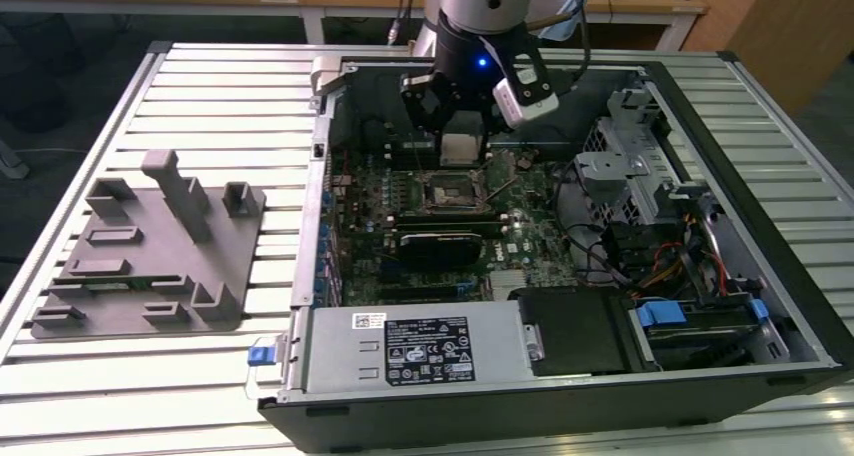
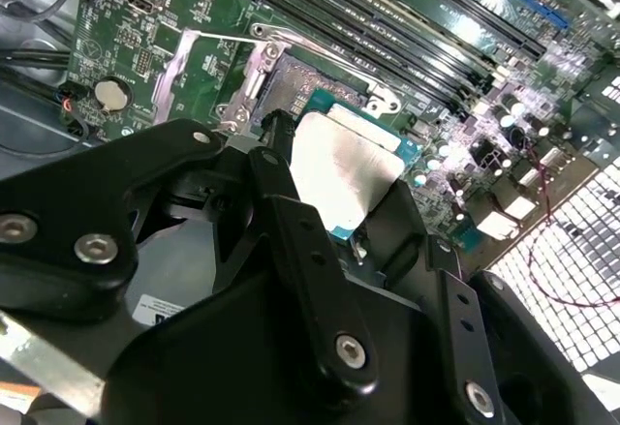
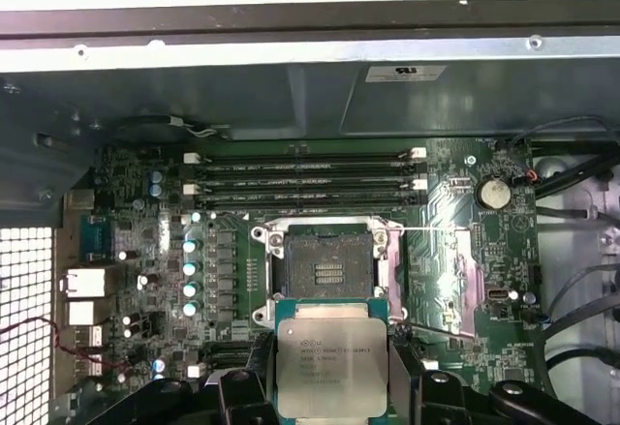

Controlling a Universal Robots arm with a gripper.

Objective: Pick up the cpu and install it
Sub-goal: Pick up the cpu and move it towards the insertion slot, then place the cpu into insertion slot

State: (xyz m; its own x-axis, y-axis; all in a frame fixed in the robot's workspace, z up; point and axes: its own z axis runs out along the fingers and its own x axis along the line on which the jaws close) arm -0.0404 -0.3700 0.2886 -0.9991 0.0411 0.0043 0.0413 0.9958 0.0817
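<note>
The cpu (image 3: 331,365) (image 2: 341,170), a flat square chip with a shiny silver top and thin green rim, is clamped between the black fingers (image 3: 405,383) of my gripper (image 3: 331,377). It hangs above the motherboard, just short of the open socket (image 3: 327,265) (image 2: 286,86), whose dark centre is bare and whose metal load frame stands lifted. In the exterior view the gripper (image 1: 461,141) hovers inside the open computer case with the cpu (image 1: 459,148) in it, above the far side of the socket (image 1: 451,192).
The green motherboard (image 1: 527,241) lies in the black case (image 1: 747,306) on a slatted metal table (image 1: 187,116). Memory slots (image 3: 305,185) run beside the socket. A drive cage and cables (image 1: 667,246) fill the exterior view's right. A grey fixture (image 1: 147,261) stands outside, on the left.
</note>
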